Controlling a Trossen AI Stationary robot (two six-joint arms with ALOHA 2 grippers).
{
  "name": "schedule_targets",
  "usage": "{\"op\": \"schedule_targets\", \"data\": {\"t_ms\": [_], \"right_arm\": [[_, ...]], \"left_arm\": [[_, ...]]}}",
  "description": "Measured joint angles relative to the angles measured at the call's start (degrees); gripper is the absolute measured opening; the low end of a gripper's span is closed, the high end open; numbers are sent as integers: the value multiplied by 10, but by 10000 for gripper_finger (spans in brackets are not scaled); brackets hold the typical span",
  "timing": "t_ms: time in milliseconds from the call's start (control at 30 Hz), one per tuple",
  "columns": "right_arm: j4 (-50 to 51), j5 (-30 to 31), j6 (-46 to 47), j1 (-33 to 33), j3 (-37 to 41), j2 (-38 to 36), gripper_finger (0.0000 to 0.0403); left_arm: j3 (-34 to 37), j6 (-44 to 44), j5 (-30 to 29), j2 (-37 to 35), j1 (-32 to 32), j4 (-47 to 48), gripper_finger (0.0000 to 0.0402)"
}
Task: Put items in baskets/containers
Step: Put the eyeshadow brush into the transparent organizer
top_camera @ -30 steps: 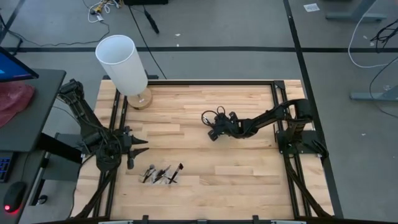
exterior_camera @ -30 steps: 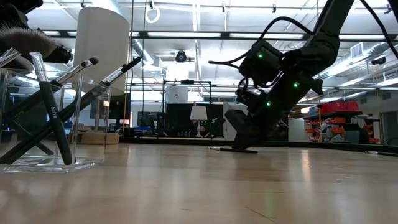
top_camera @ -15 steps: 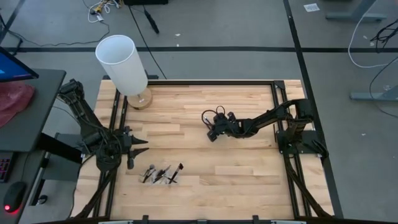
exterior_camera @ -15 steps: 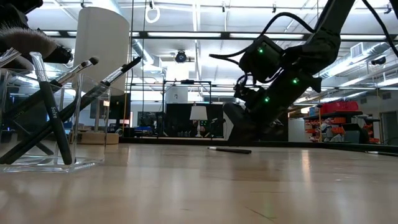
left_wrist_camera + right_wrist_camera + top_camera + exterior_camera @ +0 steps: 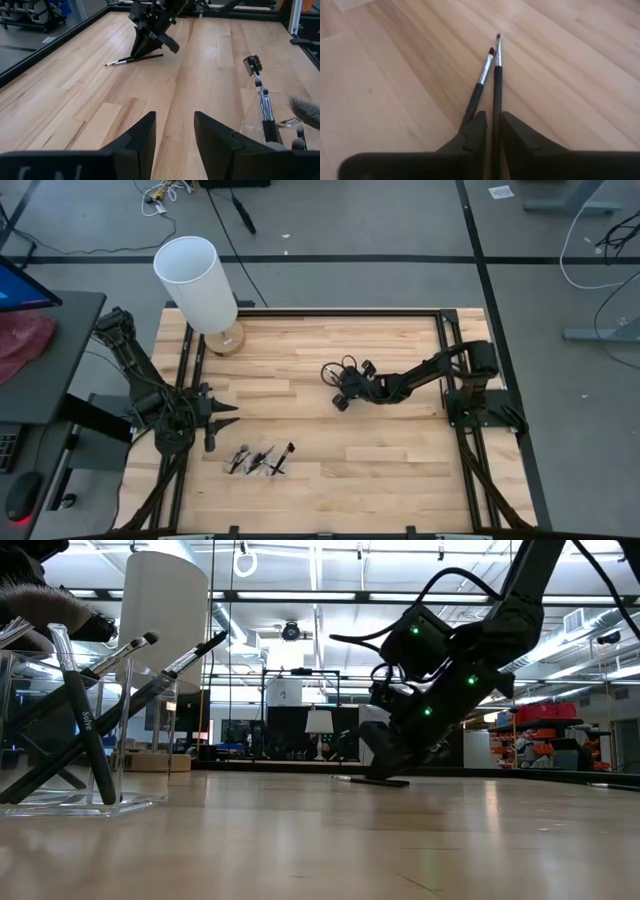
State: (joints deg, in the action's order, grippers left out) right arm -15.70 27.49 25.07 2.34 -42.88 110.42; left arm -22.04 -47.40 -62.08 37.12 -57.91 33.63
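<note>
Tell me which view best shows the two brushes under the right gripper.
The right wrist view: both brushes fill it, one between the right gripper fingers, the other beside it. The left wrist view shows them small on the wood beneath that gripper. The low view shows one dark sliver; the high view hides them.

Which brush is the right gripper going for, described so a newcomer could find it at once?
Start at the wooden table and find the right gripper near its middle, far from the clear tray of brushes by the left gripper. Two loose brushes lie there on the table. It is the longer brush between the fingers, not the shorter brush beside it.
</note>
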Motion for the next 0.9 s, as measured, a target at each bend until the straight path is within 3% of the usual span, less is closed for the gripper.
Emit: {"op": "schedule_targets", "data": {"t_ms": [200,433,667,900], "right_arm": [[-8,19,-3,-13,-1,16,11],[-42,52,10,-18,3,22,6],[-141,71,-21,-19,6,20,1],[-203,86,-48,-22,4,-18,0]], "left_arm": [[0,0,0,0,0,0,138],[0,0,0,0,0,0,138],[0,0,0,0,0,-1,138],[0,0,0,0,0,-8,138]]}}
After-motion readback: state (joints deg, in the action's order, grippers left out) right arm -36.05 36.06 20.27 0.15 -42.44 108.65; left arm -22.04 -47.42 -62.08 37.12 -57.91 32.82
